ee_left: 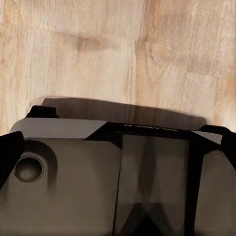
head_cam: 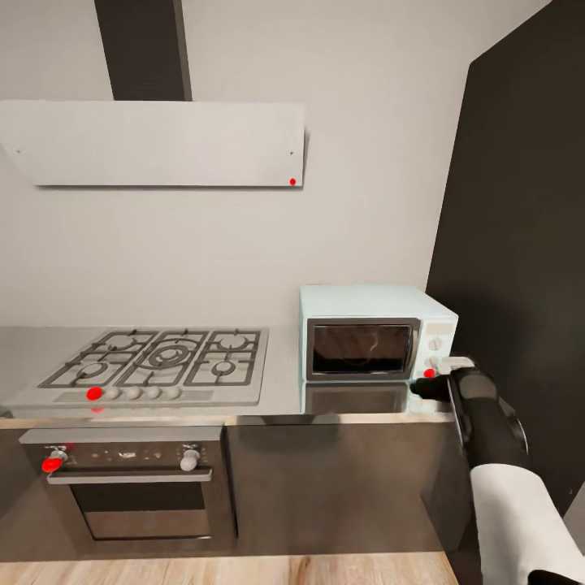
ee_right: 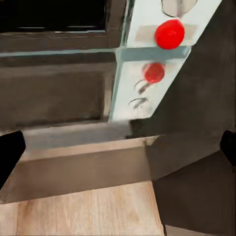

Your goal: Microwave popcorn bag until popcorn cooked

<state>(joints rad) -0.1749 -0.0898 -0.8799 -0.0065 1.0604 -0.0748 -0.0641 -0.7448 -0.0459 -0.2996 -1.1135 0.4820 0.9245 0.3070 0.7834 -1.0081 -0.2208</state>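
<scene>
The mint-blue microwave (head_cam: 366,337) stands on the grey steel countertop (head_cam: 283,380) against the dark side wall, its dark glass door shut. My right gripper (head_cam: 419,387) is at the microwave's lower right corner, just under the red dot (head_cam: 429,373) on its white knob panel. In the right wrist view the red dot (ee_right: 169,33) is close ahead and mirrored in the steel; my right gripper (ee_right: 118,152) is open, a fingertip (ee_right: 10,156) at each side. The left gripper's two visible fingertips hang wide apart over the wood floor. The popcorn bag and popcorn are out of view.
A gas hob (head_cam: 158,361) with black grates lies left of the microwave, a black oven (head_cam: 130,483) under it and a white hood (head_cam: 154,145) above. A tall dark cabinet (head_cam: 520,244) closes the right side. The left wrist view looks down at my base (ee_left: 118,182).
</scene>
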